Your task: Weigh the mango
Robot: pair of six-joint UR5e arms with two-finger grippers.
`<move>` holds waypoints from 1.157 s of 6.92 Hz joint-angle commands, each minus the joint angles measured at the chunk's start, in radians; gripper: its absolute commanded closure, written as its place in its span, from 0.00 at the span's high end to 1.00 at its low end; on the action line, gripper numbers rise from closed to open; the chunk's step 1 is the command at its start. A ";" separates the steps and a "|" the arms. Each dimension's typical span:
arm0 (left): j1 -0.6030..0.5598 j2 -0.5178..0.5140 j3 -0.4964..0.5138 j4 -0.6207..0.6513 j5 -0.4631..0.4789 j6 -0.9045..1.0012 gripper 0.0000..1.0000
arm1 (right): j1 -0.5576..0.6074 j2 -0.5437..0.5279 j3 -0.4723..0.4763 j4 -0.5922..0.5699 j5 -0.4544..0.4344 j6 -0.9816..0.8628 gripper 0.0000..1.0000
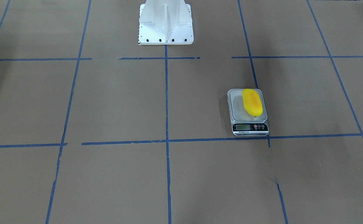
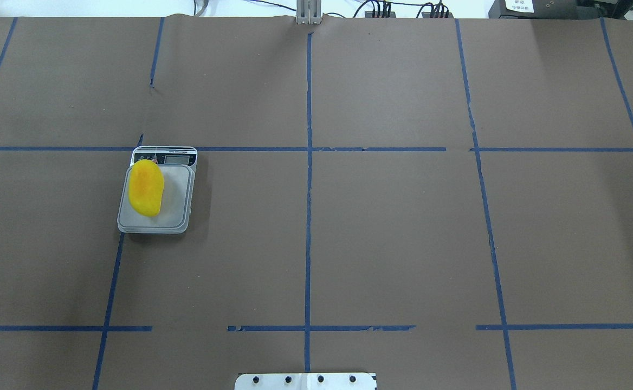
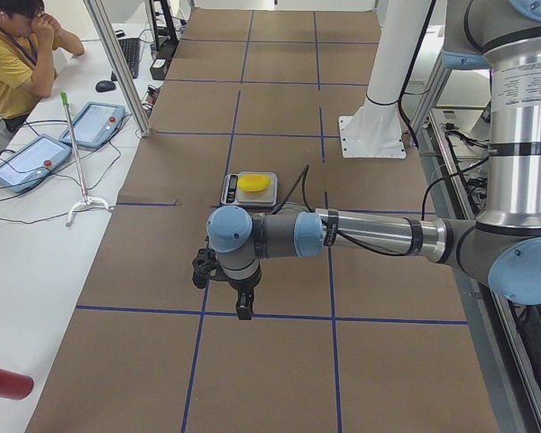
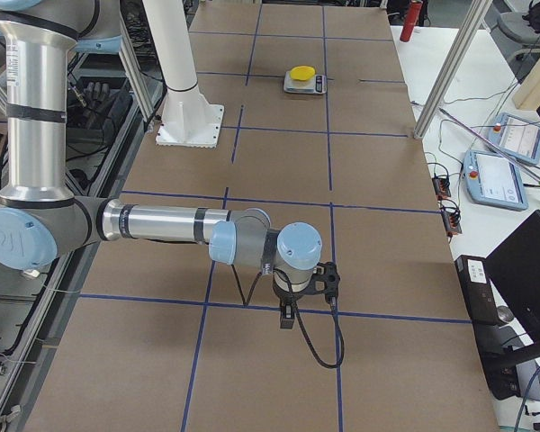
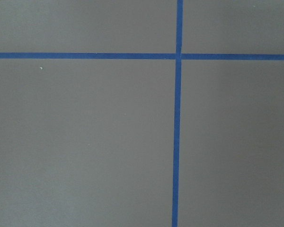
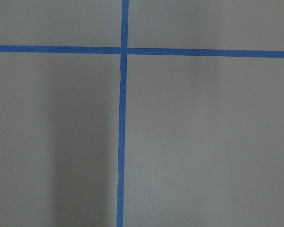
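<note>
Overhead exterior: where's the mango (image 2: 146, 187)? — A

On the scale (image 2: 178, 189), flat on its grey platform. It lies lengthwise and spans most of the platform's length. It sits on the platform's half toward the tabletop's left end. — B

And the scale on the tabletop (image 2: 381, 227)? — A

Robot's left half, well in from every edge, roughly midway between the robot-side edge and the operators' edge. Display panel faces the operators' edge, and that end sits against a blue tape line (image 2: 251, 149). Readout is too small to read. — B

Arms? — A

Side views only. Left arm (image 3: 370, 236) is stretched out low over the tabletop toward the left end. Left fingers (image 3: 243, 311) point down above the tabletop, near a tape line, well apart from the scale. Right arm (image 4: 162, 222) has the same pose toward the right end, with the right fingers (image 4: 287, 319) pointing down, also well apart from the scale. — B

Fingers released or clenched? — A

Cannot tell, either side, because they only show in the side views. Each wrist camera shows just brown tabletop with a tape crossing. — B

Anything else around? — A

White robot pedestal (image 1: 166, 28) at the middle of the robot-side edge. Operator in a yellow shirt (image 3: 13, 59) is seated at the white bench beyond the operators' edge, with a tablet-like pendant (image 3: 95, 124) lying on it. — B
</note>
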 commanded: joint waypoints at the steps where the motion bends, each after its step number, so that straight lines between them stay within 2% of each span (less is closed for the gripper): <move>1: 0.012 -0.003 0.009 -0.035 -0.010 -0.005 1.00 | 0.000 0.000 0.000 0.000 0.000 0.000 1.00; 2: 0.014 -0.008 0.036 -0.082 -0.013 0.000 1.00 | 0.000 0.000 0.000 0.000 0.000 0.000 1.00; 3: 0.014 -0.040 0.044 -0.075 -0.009 0.001 1.00 | 0.000 0.000 0.000 0.000 0.000 0.000 1.00; 8: 0.012 -0.031 0.026 -0.066 -0.010 0.003 1.00 | 0.000 0.000 0.000 0.000 0.000 0.000 1.00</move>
